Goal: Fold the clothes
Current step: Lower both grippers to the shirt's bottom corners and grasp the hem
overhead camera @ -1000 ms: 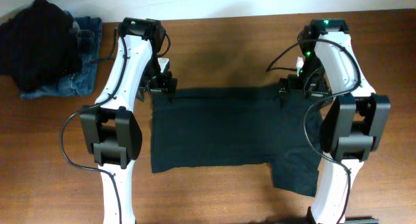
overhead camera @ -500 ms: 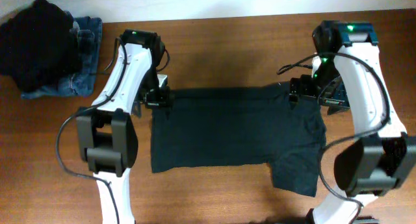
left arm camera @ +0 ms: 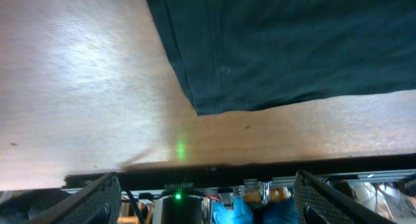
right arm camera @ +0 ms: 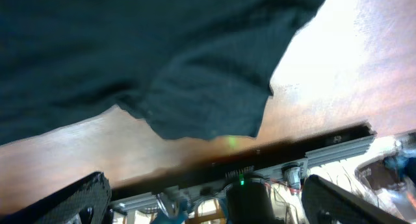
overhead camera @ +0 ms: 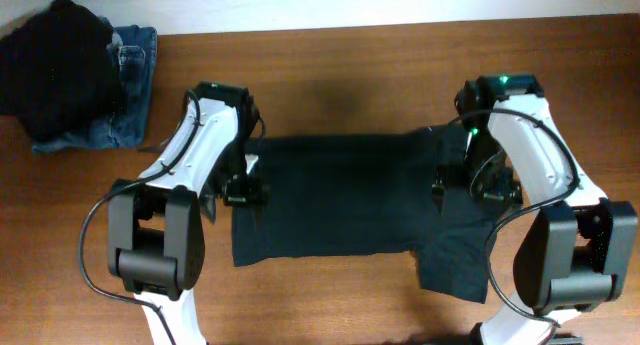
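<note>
A very dark, blackish-green short-sleeved T-shirt of thin cloth lies folded in half lengthwise in the middle of the brown wooden table, with one sleeve jutting out at its near right corner. The left gripper hangs over the shirt's left edge and the right gripper over its right side near that sleeve, both with fingers spread wide and holding nothing. To fold cleanly, each would probably do best to drop straight down, pinch the cloth at matching points, and lift together so it stays taut.
</note>
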Robot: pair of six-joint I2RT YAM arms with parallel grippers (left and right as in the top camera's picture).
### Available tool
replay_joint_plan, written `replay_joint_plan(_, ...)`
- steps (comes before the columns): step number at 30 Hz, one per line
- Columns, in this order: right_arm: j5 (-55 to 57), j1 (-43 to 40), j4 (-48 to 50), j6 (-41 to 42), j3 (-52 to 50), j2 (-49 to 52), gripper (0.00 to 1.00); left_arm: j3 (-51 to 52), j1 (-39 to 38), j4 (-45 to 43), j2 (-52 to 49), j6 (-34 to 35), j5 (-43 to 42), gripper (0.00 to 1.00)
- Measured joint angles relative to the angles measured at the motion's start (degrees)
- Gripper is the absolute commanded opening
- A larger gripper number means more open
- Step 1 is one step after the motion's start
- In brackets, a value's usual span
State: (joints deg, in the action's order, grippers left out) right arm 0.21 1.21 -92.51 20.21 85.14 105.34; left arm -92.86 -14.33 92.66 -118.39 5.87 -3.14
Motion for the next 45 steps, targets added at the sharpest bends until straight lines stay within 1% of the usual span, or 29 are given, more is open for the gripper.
replay_joint_plan(6, -0.04, 0.0, 2.38, 2.56, -9.22, -3.87, 0.98, 6.29, -0.09, -2.14, 0.0, 0.22, -1.16, 0.84)
replay_joint_plan(10, -0.11, 0.0, 5.01, 4.02, -14.47, -6.82, 0.99, 8.33, -0.28, -4.24, 0.0, 0.26, -2.25, 0.84)
replay_joint_plan(14, -0.66, 0.0, 6.21, 4.96, -18.14, -8.48, 0.99, 9.42, -0.46, -4.52, 0.0, 0.26, -2.8, 0.84)
replay_joint_plan(20, -2.25, 0.0, 6.34, 6.19, -20.39, -10.91, 0.99, 12.52, -0.98, -5.62, 0.0, 0.26, -2.97, 0.84)
replay_joint_plan(21, -2.69, 0.0, 6.47, 6.38, -20.76, -11.5, 0.99, 13.66, -1.01, -6.49, 0.0, 0.26, -3.1, 0.82)
replay_joint_plan(22, -3.1, 0.0, 6.71, 6.6, -21.07, -12.02, 0.99, 14.86, -1.05, -7.65, 0.0, 0.35, -3.39, 0.8)
replay_joint_plan(25, -3.74, 0.0, 8.28, 7.69, -21.88, -13.73, 0.99, 18.49, -1.09, -12.2, 0.0, 0.61, -4.5, 0.78)
replay_joint_plan(28, -4.24, 0.0, 9.97, 9.05, -21.97, -15.3, 0.99, 21.51, -1.09, -18.88, 0.04, 0.81, -6.54, 0.79)
replay_joint_plan(34, -4.37, 0.0, 11.41, 10.47, -21.97, -18.12, 0.99, 23.3, -1.09, -22.05, 3.13, 1.09, -8.17, 0.79)
replay_joint_plan(40, -4.35, 0.0, 11.8, 11.37, -22.1, -18.18, 0.99, 23.34, -1.09, -23.06, 4.22, 1.09, -8.68, 0.79)
replay_joint_plan(45, -4.35, 0.0, 13.07, 13.44, -25.22, -18.21, 0.99, 25.09, -1.09, -23.89, 4.57, 1.11, -8.68, 0.79)
